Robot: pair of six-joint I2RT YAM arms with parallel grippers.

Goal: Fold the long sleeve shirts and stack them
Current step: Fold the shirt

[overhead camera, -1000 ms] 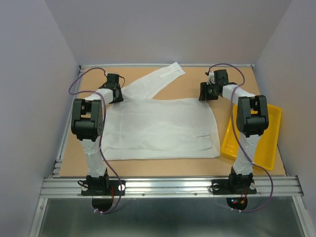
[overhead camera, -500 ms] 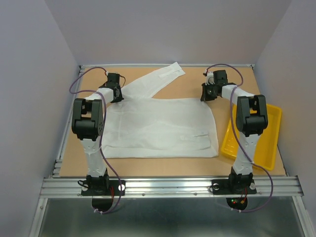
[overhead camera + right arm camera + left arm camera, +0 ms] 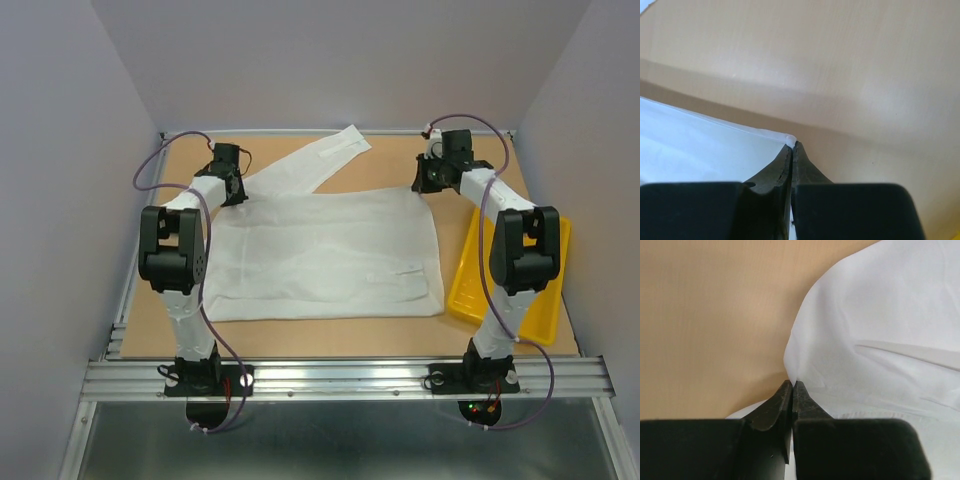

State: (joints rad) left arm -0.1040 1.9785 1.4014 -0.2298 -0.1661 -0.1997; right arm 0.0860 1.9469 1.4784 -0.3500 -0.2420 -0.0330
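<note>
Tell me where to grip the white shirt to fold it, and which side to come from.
I'd grip the white shirt at its two far corners, coming down from above onto the edge. It lies flat and thin on the table, so probably only the edges can be pinched. The left gripper and right gripper are shut there now.

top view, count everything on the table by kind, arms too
white shirt: 1
yellow tray: 1
robot arms: 2, the left arm and the right arm
total: 4
</note>
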